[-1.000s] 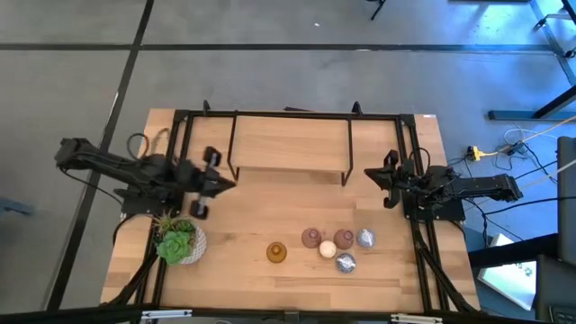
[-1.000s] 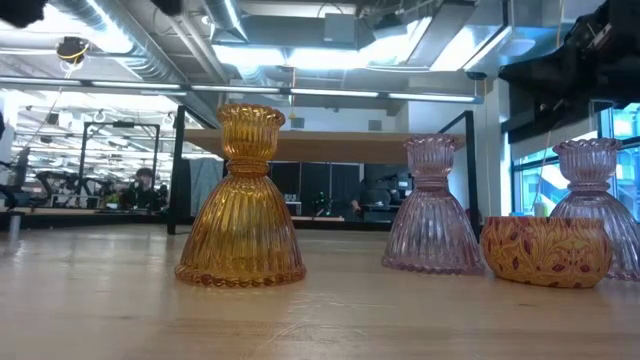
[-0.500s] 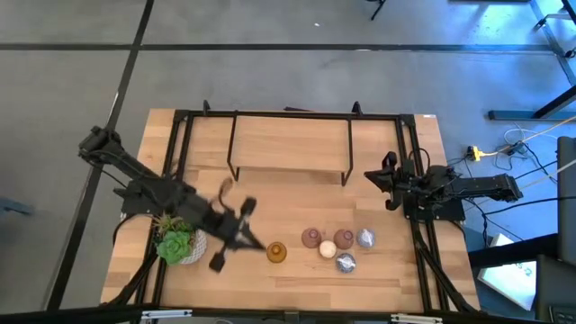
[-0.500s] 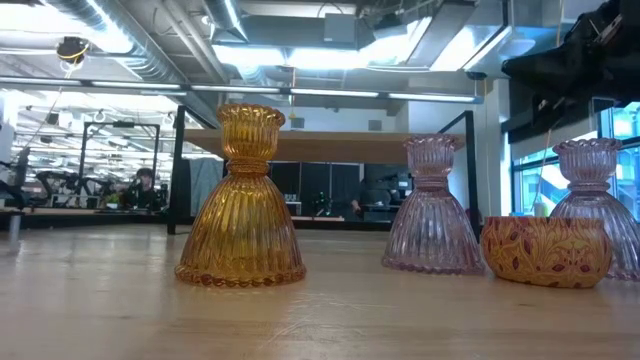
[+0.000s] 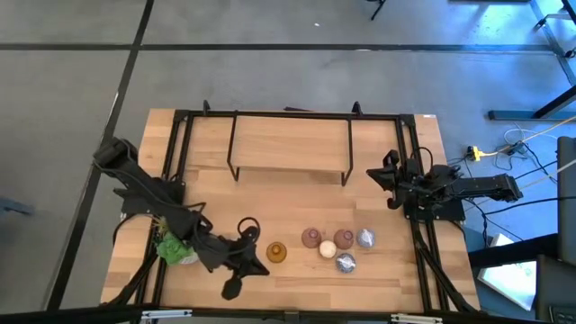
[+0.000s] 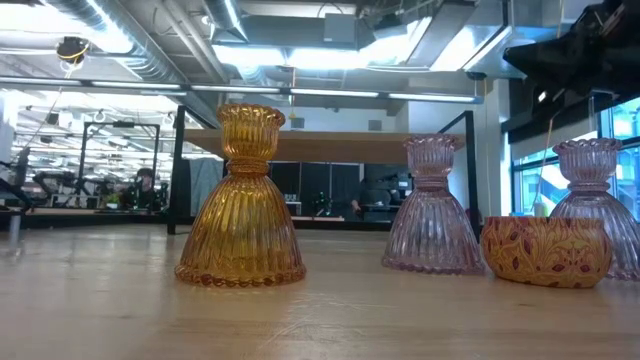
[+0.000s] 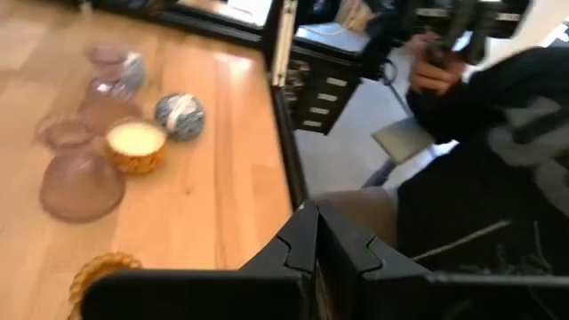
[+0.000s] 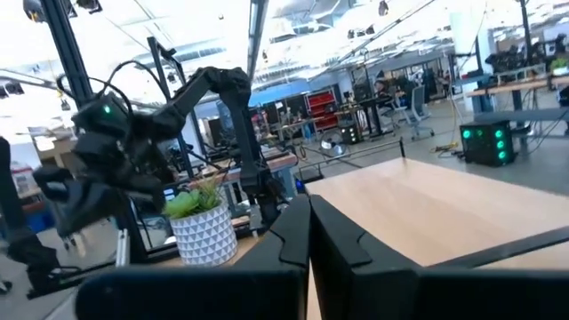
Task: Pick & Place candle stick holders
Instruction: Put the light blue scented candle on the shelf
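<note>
Several candle stick holders stand in a cluster near the table's front: an amber one [image 5: 276, 253] [image 6: 241, 200] [image 7: 98, 271], two pinkish ones [image 5: 311, 238] [image 6: 432, 210], a cream-filled bowl [image 5: 328, 249] [image 6: 545, 250] [image 7: 135, 145], and silvery ones [image 5: 364, 238] [image 5: 346, 262]. My left gripper [image 5: 259, 267] [image 7: 316, 227] is shut and touches nothing, just to the near left of the amber holder. My right gripper [image 5: 373, 175] [image 8: 307, 222] waits shut at the table's right, by the shelf.
A green succulent in a white pot [image 5: 173, 249] [image 8: 200, 222] stands at the near left, partly under my left arm. A raised wooden shelf [image 5: 288, 148] on a black frame spans the back. A person's hand [image 7: 436, 71] shows beyond the table's near edge.
My left gripper has swung from the far left, beside the shelf, toward the table's near edge and right, passing to the right of the succulent to the amber holder. It has rolled on the way and stayed shut. The holders have not moved.
</note>
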